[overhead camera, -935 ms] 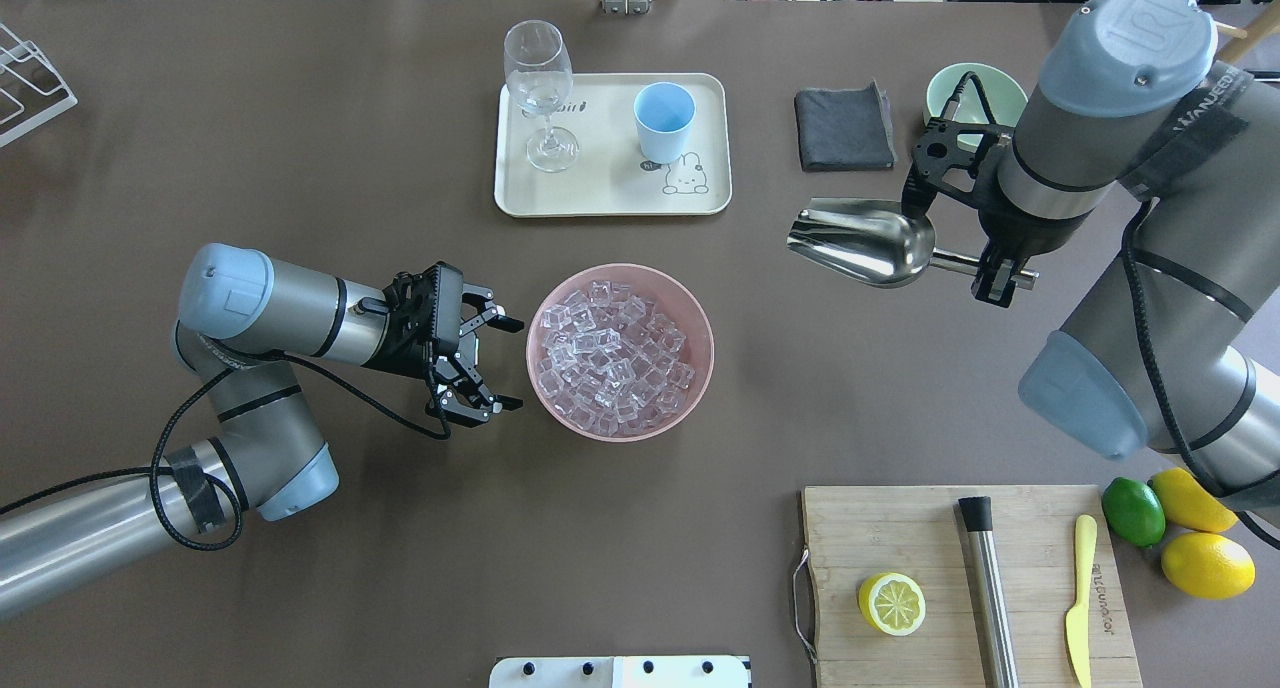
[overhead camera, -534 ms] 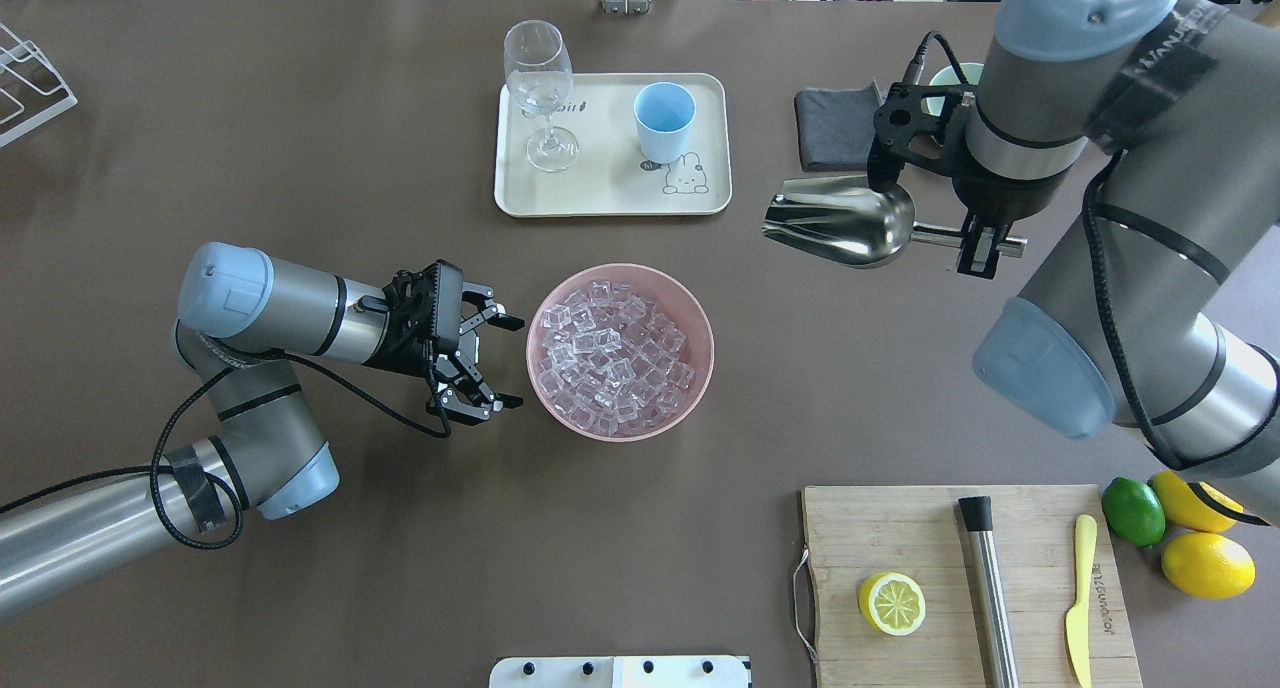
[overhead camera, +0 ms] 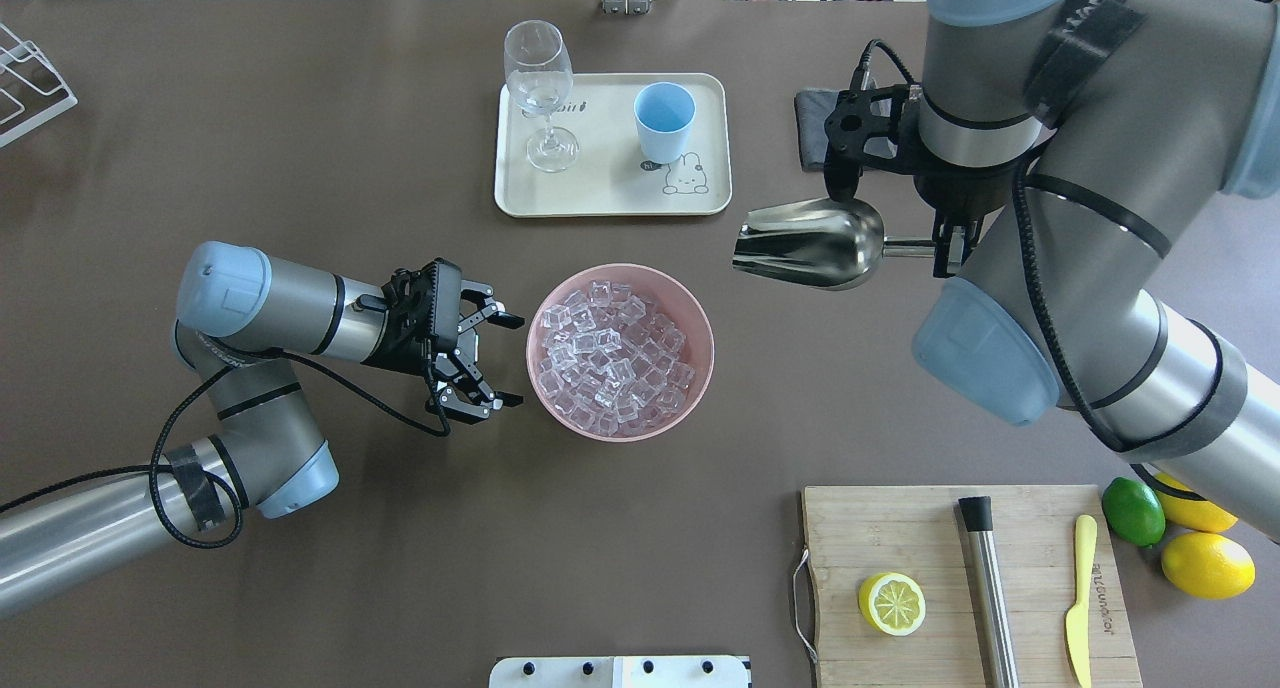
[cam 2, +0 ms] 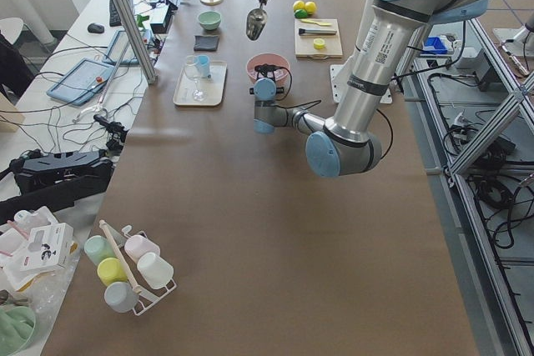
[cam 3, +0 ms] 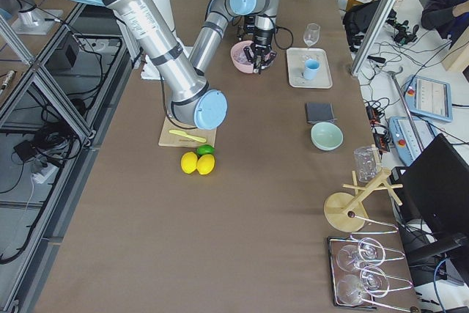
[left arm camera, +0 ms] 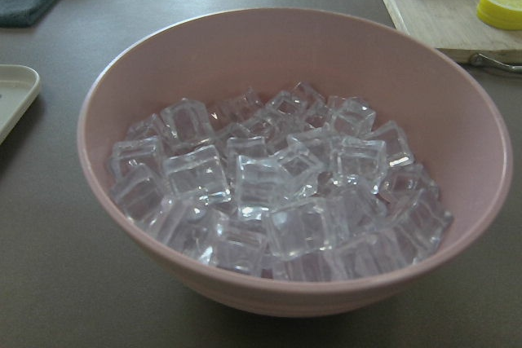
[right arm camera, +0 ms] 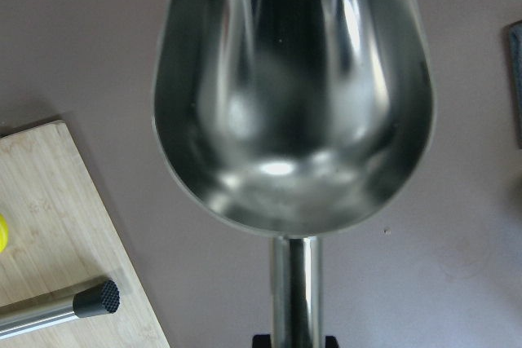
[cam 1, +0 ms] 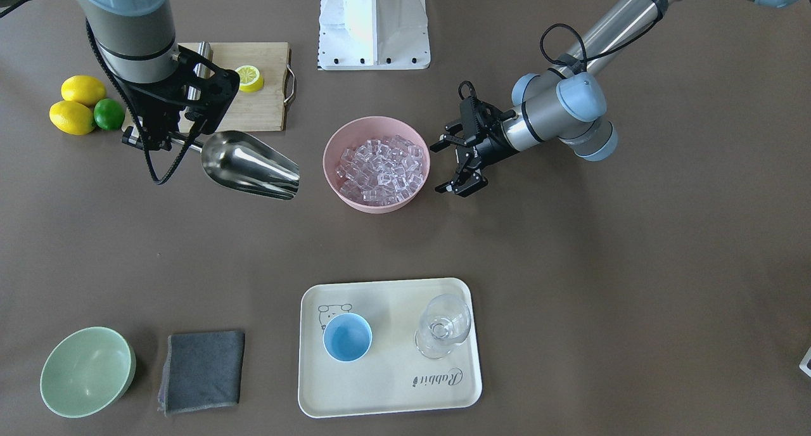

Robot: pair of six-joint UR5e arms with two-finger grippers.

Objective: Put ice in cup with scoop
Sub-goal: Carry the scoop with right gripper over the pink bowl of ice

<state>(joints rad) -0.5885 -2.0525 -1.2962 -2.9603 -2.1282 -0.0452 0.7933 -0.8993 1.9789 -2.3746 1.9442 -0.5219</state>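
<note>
Since the earlier overhead frames the scoop [overhead camera: 810,243] had swung left with the right arm, nearer the bowl [overhead camera: 702,313]; the left gripper [overhead camera: 510,360] had not shifted

Overhead, the right gripper [overhead camera: 945,251] was clamped on the scoop's thin rod handle, near its end. The trough was level, its mouth toward the bowl, and it hung above the table to the right of bowl and tray [overhead camera: 610,200]. The left gripper was spread wide and empty, just beside the bowl's rim. The ice [overhead camera: 612,353] lay heaped in the bowl. The cup [overhead camera: 664,118] stood upright on the tray beside a glass [overhead camera: 540,88]

Facing the robot, the scoop was empty and clear of the bowl, and the cup's inside was bare blue

From the table's left end the scoop hung well above the table; the right-end view added nothing on it

At the left wrist the cubes were glassy and loosely piled. They would likely be hard and slippery, apt to skid off steel or bounce out

At the right wrist the trough was shiny and empty, the rod running down into the closed jaws. The scoop looked stiff and slick, so the round rod might twist under a load. The cup seemed light enough to tip, so a gentle pour was called for
</note>
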